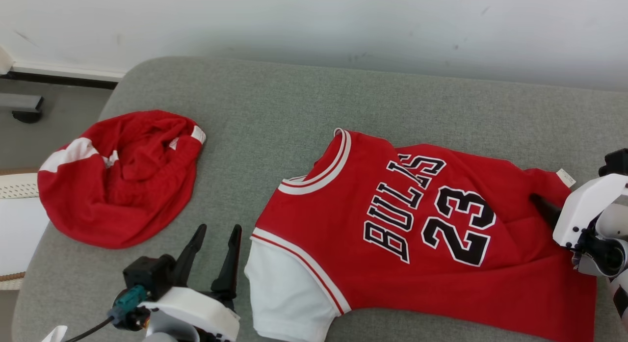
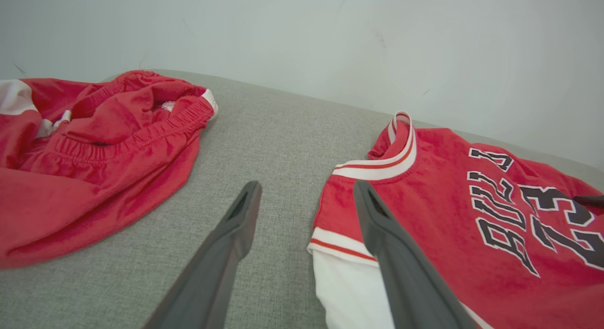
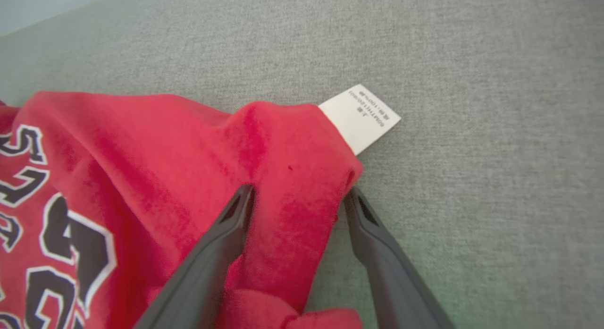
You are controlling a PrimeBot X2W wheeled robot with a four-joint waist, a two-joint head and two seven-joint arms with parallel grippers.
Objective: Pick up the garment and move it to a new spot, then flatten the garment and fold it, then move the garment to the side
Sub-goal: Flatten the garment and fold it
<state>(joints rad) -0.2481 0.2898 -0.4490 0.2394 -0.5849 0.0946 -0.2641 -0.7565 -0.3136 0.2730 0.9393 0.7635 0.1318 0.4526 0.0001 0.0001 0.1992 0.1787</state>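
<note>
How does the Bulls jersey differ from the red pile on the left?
The jersey lies spread nearly flat; the red pile is crumpled in a heap. The jersey shows black lettering and a number; the red pile shows none. Both are red with white trim, lying on the grey cushion.

Left tool (image 1: 219, 229): two long dark-grey fingers (image 2: 226, 253), tapered, slot recessed near each tip. Wrist: white rounded shell (image 1: 196, 307), black boxy block (image 1: 147, 274), teal connector (image 1: 128, 299), thin black cable (image 1: 88, 329). Right tool (image 3: 299, 192): same fingers; white angular housing (image 1: 588, 209), black ring (image 1: 606, 256).
</note>
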